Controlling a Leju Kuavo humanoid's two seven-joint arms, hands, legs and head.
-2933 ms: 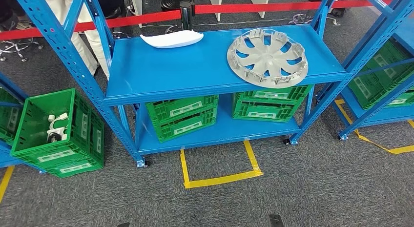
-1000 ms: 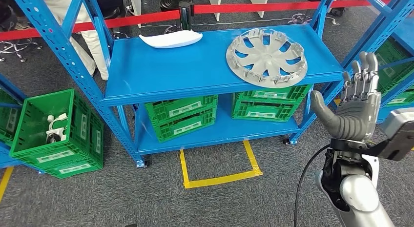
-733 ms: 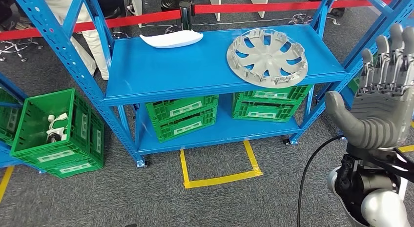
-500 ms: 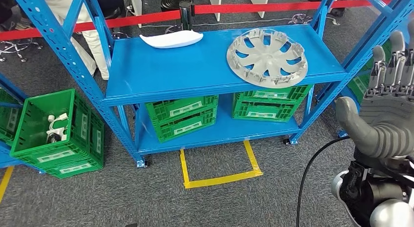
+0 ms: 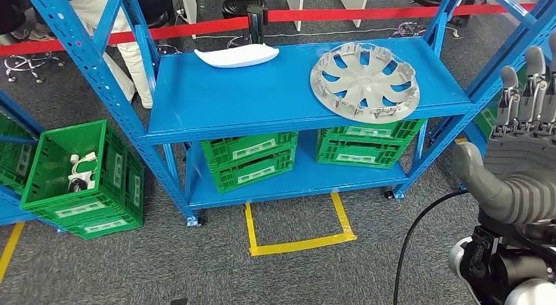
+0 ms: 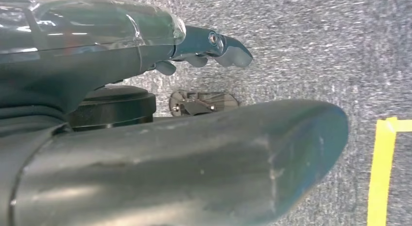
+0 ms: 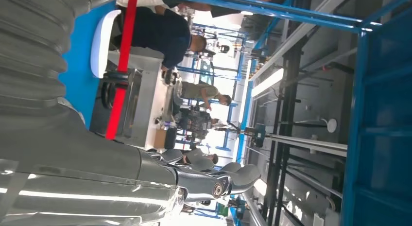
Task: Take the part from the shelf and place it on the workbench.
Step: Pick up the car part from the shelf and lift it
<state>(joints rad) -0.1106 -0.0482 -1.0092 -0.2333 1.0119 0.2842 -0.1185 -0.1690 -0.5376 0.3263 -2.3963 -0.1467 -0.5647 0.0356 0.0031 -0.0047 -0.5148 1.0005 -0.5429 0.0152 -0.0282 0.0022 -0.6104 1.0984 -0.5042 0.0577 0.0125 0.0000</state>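
Part: the grey wheel cover (image 5: 364,81) lies flat, ribbed inner side up, on the upper shelf board (image 5: 262,95), at its right end, its rim slightly overhanging the front edge.
Handling: likely light, stiff moulded plastic, thin and rather brittle at the clips; broad and awkward for one hand.
Hold: probably best at the rim by the front edge, or through a spoke opening.
Right hand (image 5: 524,161): raised beside the shelf's right post, well apart from the cover, fingers straight and apart, holding nothing.
Left hand (image 6: 209,43): hanging over carpet, fingers loosely extended, holding nothing.
Also there: a white tray-like part (image 5: 236,55) at the back edge.
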